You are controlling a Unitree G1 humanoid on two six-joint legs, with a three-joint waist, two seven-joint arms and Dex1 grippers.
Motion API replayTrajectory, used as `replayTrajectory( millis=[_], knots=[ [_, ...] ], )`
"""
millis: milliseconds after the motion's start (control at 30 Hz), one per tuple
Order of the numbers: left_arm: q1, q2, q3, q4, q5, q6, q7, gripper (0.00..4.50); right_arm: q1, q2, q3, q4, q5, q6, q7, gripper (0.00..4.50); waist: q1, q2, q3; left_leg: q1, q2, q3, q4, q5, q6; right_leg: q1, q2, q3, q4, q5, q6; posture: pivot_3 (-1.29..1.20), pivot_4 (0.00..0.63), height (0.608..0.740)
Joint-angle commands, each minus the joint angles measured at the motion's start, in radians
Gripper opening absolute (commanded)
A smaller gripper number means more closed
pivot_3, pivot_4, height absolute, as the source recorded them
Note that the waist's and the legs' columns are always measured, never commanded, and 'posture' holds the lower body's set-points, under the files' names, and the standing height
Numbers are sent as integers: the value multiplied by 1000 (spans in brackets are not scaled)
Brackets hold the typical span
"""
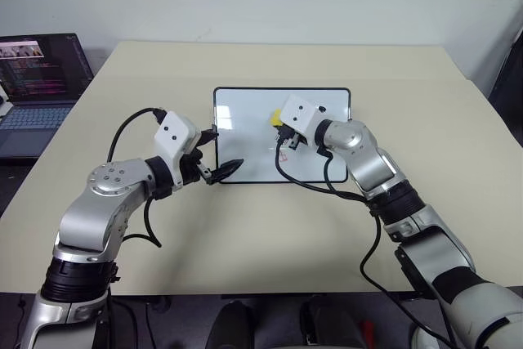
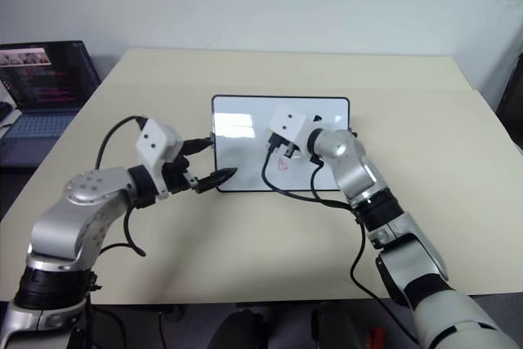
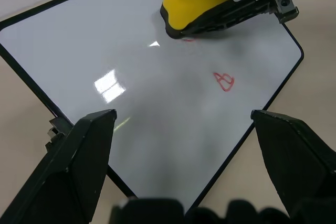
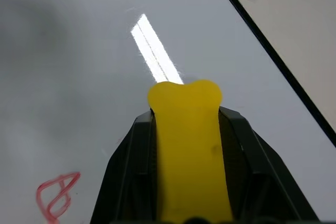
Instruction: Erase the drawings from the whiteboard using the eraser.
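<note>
Silver arms, black cables, white wrists

whiteboard [image 1: 245, 132]: desk [image 1: 245, 226] centre
laptop [image 1: 37, 79]: ten o'clock of whiteboard
eraser [image 1: 279, 118]: on whiteboard
drawings [image 3: 224, 81]: on whiteboard

yellow eraser [image 3: 195, 4] pressed on flat white whiteboard [image 3: 131, 82], near one red drawing [image 3: 224, 81].

Right gripper [image 4: 186, 129] clamped — left gripper [image 3: 184, 124] agape
</note>
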Motion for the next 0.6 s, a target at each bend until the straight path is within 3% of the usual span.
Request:
replayTrajectory(
  millis=[33,200,600],
  knots=[
    [-5,10,18,-35,1,-21,-8,4500,-34,-3,-76,-20,1,-2,-71,1245,0,0,0,0,0,0,0,0,0,0,0,0,0,0,0,0,150,740],
    [-10,12,17,-29,2,-24,-15,4500,-52,2,-116,-11,2,-5,-118,1245,1,0,0,-2,0,0,-1,0,0,-1,0,0,-2,0,0,0,150,740],
    [-3,4,22,-19,5,-34,-23,4500,17,-7,-48,-12,-31,1,-63,1245,0,0,0,-1,0,0,-1,0,0,-1,0,0,-1,-1,-1,0,150,740]
  ],
)
